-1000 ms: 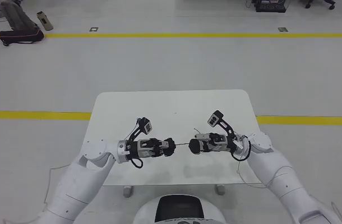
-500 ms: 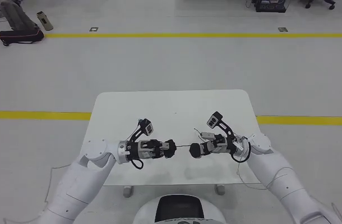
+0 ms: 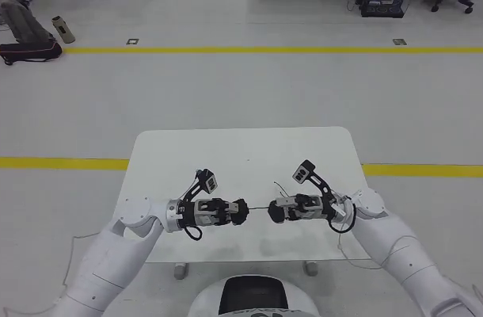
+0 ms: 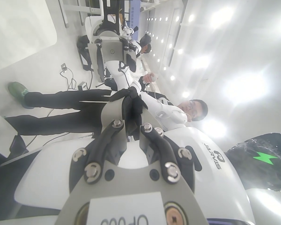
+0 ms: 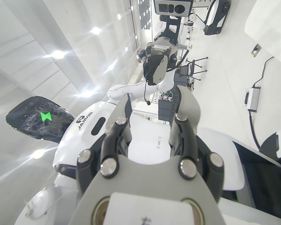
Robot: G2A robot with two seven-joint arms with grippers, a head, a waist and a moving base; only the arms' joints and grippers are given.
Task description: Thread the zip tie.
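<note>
The zip tie (image 3: 257,208) is a thin black strip stretched almost level between the two arms, above the near half of the white counter (image 3: 226,150), about midway between its left and right edges and well in from its near edge. The left tool (image 3: 240,210) is clenched on one end of the zip tie, its fingers (image 4: 118,108) pressed together with dark material between them. From the right wrist view the strip runs out of that grip as a slim dark line and ends in a small thicker block. That free end points at the right tool (image 5: 154,94), which is released, with its two grey fingers well apart. The block sits at the gap between those fingers, and whether it touches either one I cannot tell. The two tools face each other tip to tip, near but apart.
</note>
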